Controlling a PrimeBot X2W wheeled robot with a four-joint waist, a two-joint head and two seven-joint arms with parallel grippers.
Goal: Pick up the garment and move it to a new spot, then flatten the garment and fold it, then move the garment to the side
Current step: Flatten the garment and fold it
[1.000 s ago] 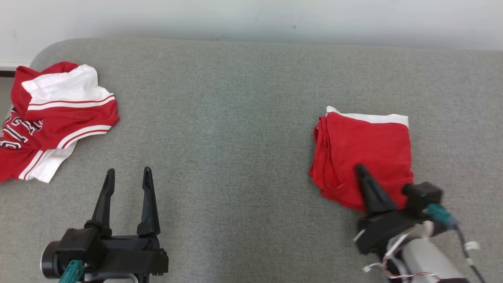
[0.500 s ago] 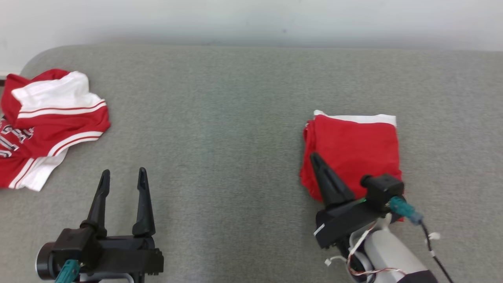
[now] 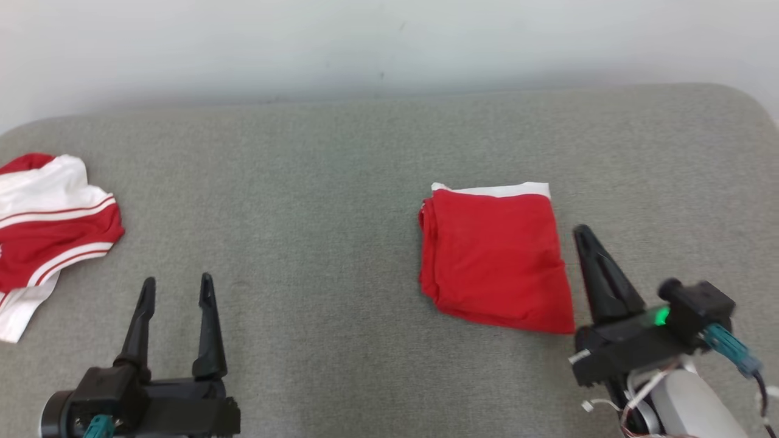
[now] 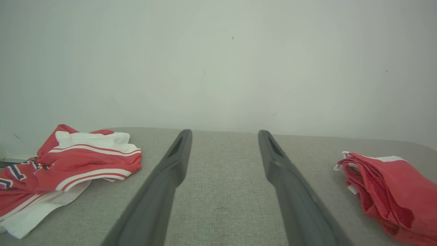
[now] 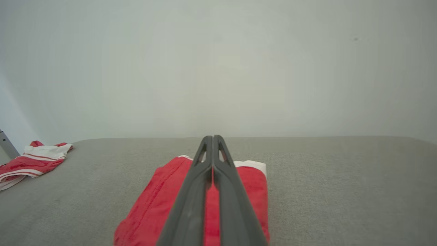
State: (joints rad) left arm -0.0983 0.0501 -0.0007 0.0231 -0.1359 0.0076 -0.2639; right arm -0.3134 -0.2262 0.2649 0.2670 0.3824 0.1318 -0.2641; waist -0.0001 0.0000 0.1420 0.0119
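Left gripper (image 3: 178, 280) sits at the near left, its two long dark fingers spread apart and pointing toward the far side. On the right, the right gripper (image 3: 582, 231) has its fingers pressed together, tips just beside the right edge of the folded red garment with a white band (image 3: 496, 261). That garment lies as a neat rectangle on the grey fabric surface (image 3: 316, 213), right of centre. Its white band is at the far edge and stacked folds show along its left side. A crumpled red-and-white jersey (image 3: 48, 225) lies well apart at the left.
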